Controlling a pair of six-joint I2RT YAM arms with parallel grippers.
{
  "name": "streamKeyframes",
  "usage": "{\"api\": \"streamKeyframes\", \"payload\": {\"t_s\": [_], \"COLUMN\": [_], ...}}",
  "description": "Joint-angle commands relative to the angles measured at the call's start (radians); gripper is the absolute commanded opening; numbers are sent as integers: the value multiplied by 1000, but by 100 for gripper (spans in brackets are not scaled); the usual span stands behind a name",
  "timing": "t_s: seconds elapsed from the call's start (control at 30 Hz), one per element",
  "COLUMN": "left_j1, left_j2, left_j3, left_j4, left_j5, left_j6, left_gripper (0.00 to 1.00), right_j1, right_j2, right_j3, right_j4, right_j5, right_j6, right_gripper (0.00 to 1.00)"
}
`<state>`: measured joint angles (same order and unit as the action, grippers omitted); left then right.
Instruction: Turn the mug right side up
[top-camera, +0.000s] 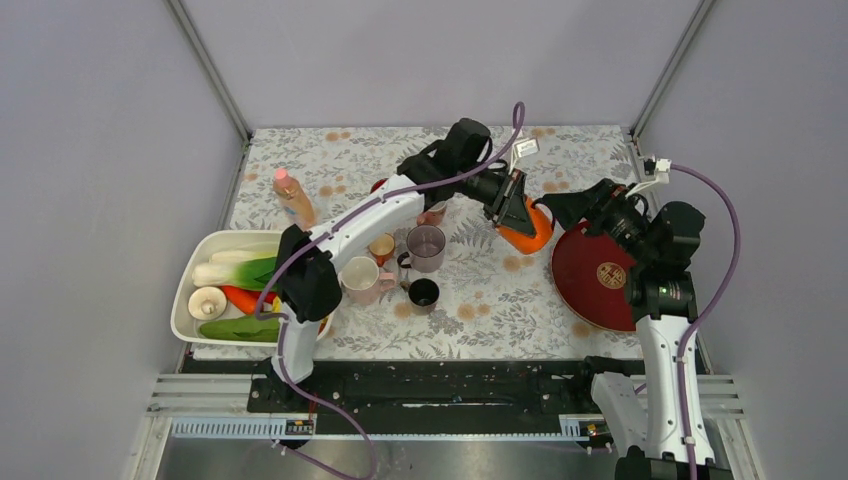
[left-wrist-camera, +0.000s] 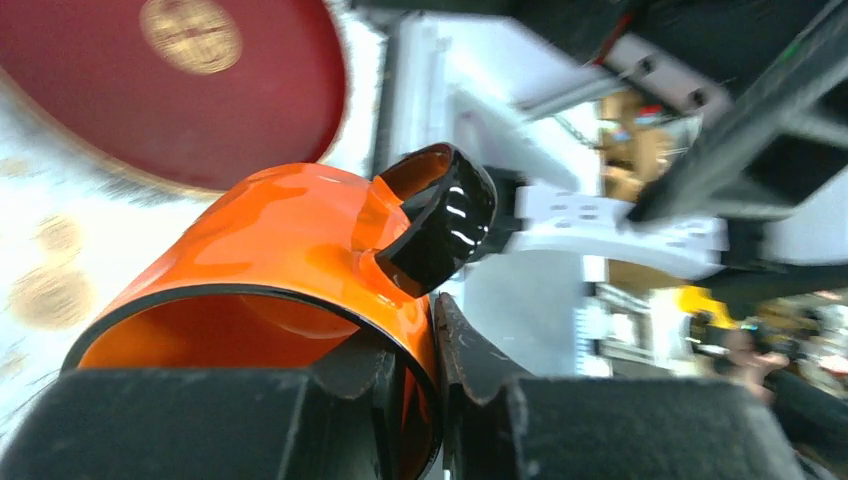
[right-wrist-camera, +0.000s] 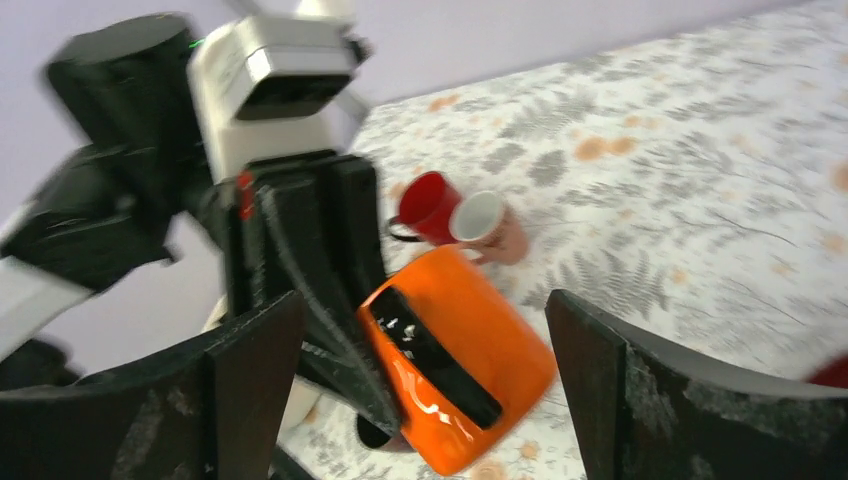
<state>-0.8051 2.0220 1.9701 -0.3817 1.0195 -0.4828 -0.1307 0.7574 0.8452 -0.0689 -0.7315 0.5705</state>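
Top view: the left pincer (top-camera: 512, 212) reaches over the desk (top-camera: 560, 150) and holds the orange mug (top-camera: 530, 235) tilted, just left of the dark red plate (top-camera: 600, 275).

Left wrist view: it is clamped on the rim, one finger inside the wall and one outside, near the black handle (left-wrist-camera: 440, 225).

Right wrist view: the right pincer (right-wrist-camera: 425, 310) gapes wide, gripping nothing.

To finish well, roll the wrist until the base faces down, keep the squeeze firm, and lower the mug clear of the plate.
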Motion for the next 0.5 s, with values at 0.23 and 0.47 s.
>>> {"api": "streamKeyframes", "payload": {"t_s": [0.23, 0.47], "left_j1": [-220, -310], "left_j2": [-109, -82], "left_j3": [-66, -224], "left_j4": [-502, -487], "left_j5": [-807, -988], "left_j6": [771, 849], "left_gripper": [0, 0], "right_j1": [5, 5], "right_j2": [33, 3], "right_j3": [115, 70], "right_j4": [-506, -540], "right_j5": [816, 913], "right_j6": [-220, -264], "right_gripper": [99, 99]}}
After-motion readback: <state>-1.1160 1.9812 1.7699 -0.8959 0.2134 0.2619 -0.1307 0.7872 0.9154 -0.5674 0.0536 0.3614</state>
